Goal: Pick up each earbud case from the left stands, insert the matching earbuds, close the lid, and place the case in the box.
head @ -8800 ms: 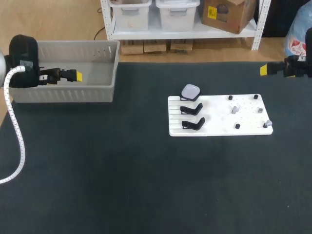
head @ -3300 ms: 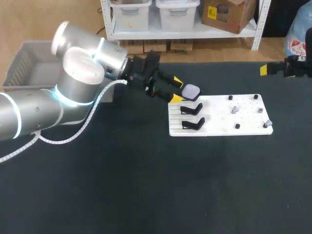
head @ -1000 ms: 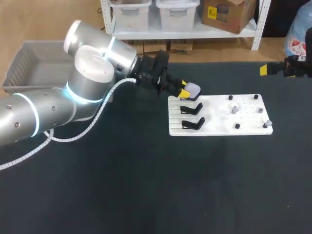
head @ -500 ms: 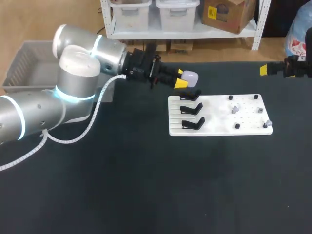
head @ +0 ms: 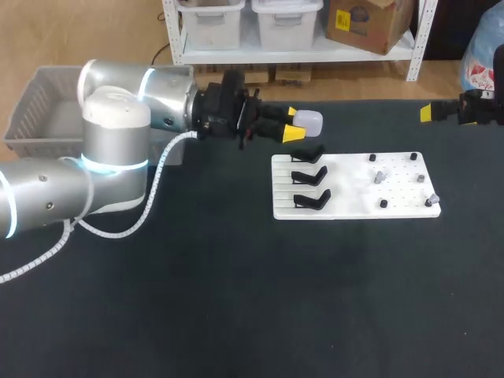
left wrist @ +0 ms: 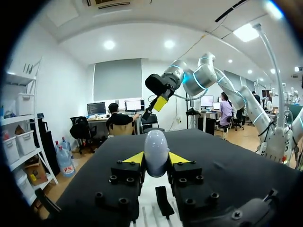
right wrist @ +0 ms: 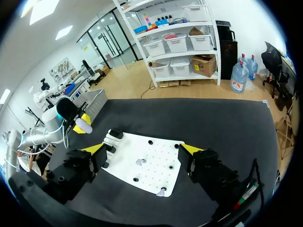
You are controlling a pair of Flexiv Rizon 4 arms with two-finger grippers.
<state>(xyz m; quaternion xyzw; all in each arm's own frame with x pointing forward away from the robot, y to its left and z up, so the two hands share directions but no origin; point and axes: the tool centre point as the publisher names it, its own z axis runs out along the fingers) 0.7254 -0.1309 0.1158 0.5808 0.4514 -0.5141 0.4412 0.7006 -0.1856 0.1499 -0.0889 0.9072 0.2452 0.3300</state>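
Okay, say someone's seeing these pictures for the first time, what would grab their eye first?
The big silver left arm reaching across the far side of the table, its yellow-tipped fingers shut on a pale lilac earbud case. After that, the white board right of the middle, whose three black stands are all empty.

In head view the right arm [head: 482, 106] is cut off at 2 o'clock; only one tip of the right gripper [head: 426, 113] is plainly seen. The box [head: 31, 118] at 10 o'clock is partly hidden by the left arm [head: 118, 118]. Any earbuds on the white board [head: 354, 198] are too small to be told apart.
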